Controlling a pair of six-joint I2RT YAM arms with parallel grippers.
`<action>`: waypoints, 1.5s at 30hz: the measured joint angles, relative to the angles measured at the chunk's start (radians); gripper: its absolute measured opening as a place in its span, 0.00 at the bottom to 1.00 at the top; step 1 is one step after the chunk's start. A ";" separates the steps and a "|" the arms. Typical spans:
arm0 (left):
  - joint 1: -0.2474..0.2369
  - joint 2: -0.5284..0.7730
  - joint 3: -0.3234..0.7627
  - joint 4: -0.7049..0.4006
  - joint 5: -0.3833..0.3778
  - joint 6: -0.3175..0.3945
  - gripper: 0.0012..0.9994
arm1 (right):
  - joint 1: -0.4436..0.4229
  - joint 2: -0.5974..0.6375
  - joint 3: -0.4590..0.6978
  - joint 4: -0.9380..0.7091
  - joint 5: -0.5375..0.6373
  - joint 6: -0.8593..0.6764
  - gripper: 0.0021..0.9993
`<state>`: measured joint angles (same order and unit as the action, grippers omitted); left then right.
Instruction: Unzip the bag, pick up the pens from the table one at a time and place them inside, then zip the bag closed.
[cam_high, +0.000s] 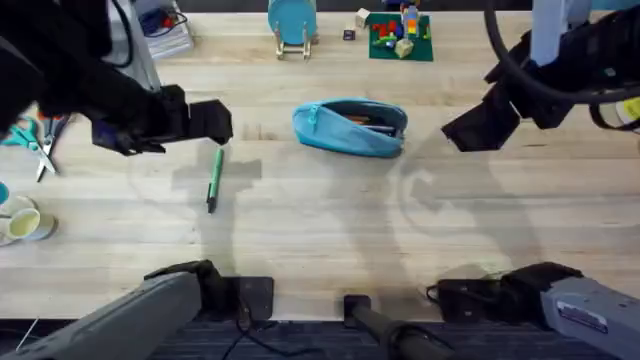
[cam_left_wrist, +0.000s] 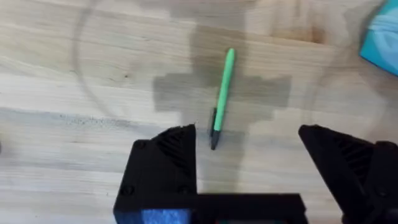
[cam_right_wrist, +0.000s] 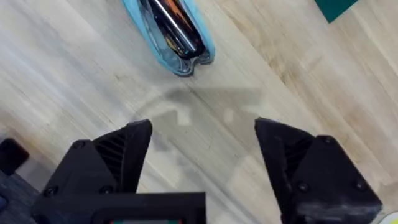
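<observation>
The bag (cam_high: 350, 128) lies unzipped on the table (cam_high: 320, 230), toward the far middle of it. But take the table first, being the biggest thing here: a broad top of pale wooden planks, the strips and grain plain to see, with soft grey shadows of the arms across it. The bag is a soft, light blue fabric pouch, oblong and rounded at the ends, its mouth gaping along the top. From overhead the opening shows something dark with a touch of orange inside; the right wrist view looks straight into one end of the bag (cam_right_wrist: 171, 34) and shows a shiny silver-grey pen (cam_right_wrist: 174, 28) lying in there beside something orange.

The left gripper (cam_high: 205, 122) hangs over the table left of the bag, black fingers spread wide and holding nothing. The right gripper (cam_high: 478, 128) hangs to the bag's right, likewise spread and empty.

The green pen (cam_high: 214, 178) is slim and straight, and lies on the bare wood just nearer than the left gripper. The left wrist view shows its dark tip and clip at the end nearest the fingers, which overhead shows too.
</observation>
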<state>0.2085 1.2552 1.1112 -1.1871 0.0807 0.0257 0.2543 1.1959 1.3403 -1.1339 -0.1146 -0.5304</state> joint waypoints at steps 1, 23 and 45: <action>0.000 0.000 -0.018 0.018 -0.006 -0.010 1.00 | 0.000 0.000 0.000 0.000 0.000 0.000 1.00; -0.007 0.011 -0.239 0.284 -0.047 -0.040 1.00 | 0.000 0.000 0.000 0.000 0.000 0.000 1.00; -0.024 0.245 -0.245 0.354 -0.050 -0.026 1.00 | 0.000 0.000 0.000 0.000 0.000 0.000 1.00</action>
<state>0.1840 1.5005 0.8658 -0.8328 0.0303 0.0001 0.2543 1.1957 1.3403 -1.1339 -0.1146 -0.5304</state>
